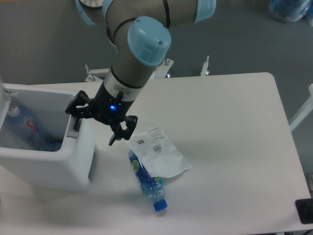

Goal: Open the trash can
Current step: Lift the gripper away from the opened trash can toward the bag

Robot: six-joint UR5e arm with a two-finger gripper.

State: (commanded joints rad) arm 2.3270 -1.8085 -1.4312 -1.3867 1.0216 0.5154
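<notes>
Spreading black fingers wide, the end effector (96, 122) straddles the boxy white plastic trash can's (49, 161) rim.

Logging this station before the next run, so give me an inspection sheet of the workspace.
Surface: white rectangular table, mostly bare.
Job's things: large white boxy plastic trash can at left, already open, bottles visible inside.
Clutter: clear plastic bottle with blue cap lying flat; white labelled plastic pouch overlapping it.
Grippers: black two-finger gripper open, empty, beside the can's grey push tab.
Cables: nothing seen.
Surroundings: grey floor; blue-white object at far corner.
</notes>
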